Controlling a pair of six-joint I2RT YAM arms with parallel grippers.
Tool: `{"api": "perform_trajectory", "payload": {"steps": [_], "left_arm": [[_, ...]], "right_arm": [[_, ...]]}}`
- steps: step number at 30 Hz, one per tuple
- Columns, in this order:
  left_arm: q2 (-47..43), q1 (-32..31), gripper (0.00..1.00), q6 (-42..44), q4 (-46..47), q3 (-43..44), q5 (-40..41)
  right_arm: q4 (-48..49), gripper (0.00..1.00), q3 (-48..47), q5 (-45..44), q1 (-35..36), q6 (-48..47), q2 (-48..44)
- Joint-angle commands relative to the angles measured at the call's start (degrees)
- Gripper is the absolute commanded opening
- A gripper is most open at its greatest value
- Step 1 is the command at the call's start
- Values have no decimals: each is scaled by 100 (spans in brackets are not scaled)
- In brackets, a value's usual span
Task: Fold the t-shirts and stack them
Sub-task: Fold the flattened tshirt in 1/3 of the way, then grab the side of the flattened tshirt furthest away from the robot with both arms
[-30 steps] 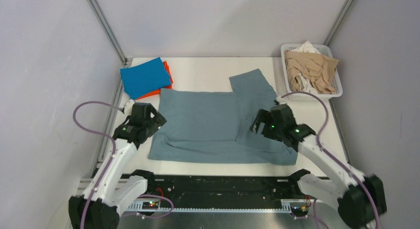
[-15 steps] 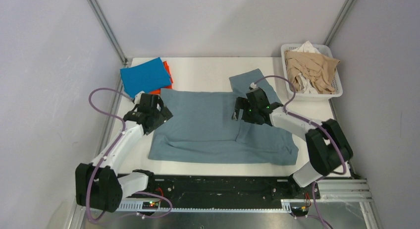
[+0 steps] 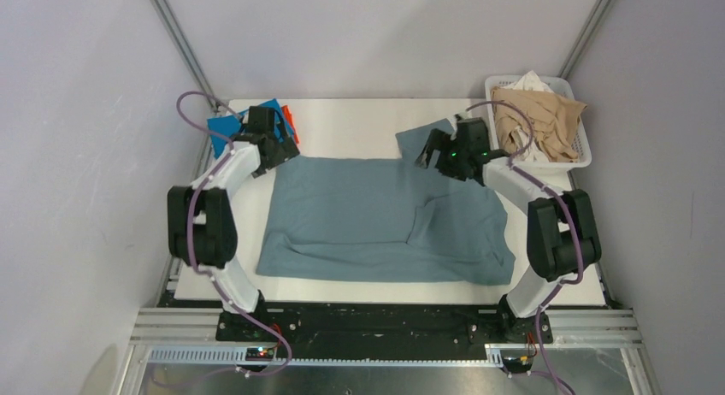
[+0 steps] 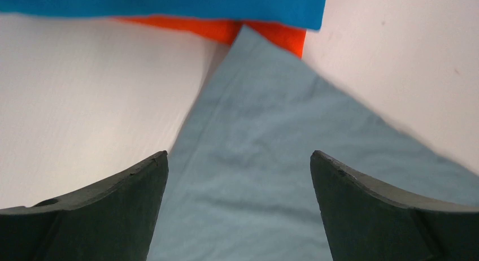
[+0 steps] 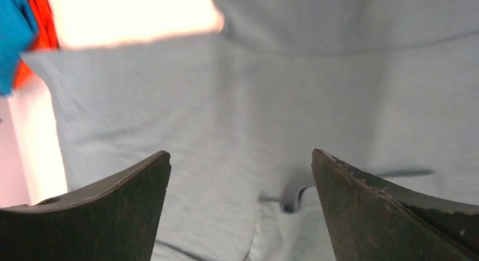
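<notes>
Over the grey shirt's far edge both pincers hang wide open and empty: left pincer at its far-left corner, right pincer by the sleeve. The shirt lies long-side left to right on the white surface. Blue shirt and orange shirt sit stacked right at that left corner's tip.

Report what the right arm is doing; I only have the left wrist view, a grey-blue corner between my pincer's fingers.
Observer: The right pincer hangs open over the far right part of the grey-blue t-shirt.
Operator: Say what stands right of it.
Observer: A white basket holding beige and white garments, at the far right corner of the table.
Operator: Describe the shirt's near edge.
Observer: A long crease runs along it.
</notes>
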State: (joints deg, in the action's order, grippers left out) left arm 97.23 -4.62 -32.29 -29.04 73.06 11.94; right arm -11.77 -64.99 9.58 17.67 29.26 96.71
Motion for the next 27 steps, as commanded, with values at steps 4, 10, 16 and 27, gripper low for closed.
{"api": "perform_trajectory", "payload": {"steps": [4, 10, 16, 27], "left_arm": [[1196, 204, 100, 1048, 305, 1050, -524], [1836, 277, 100, 1247, 357, 1610, -842], [2112, 321, 97, 1167, 370, 1940, -1118], [2178, 313, 94, 129, 498, 1661, -495]], "right_arm": [[359, 99, -246, 376, -734, -112, -452], [168, 100, -246, 269, -827, -166, -604], [84, 100, -232, 255, -914, -151, -730], [332, 100, 170, 431, -926, 102, -1216]]}}
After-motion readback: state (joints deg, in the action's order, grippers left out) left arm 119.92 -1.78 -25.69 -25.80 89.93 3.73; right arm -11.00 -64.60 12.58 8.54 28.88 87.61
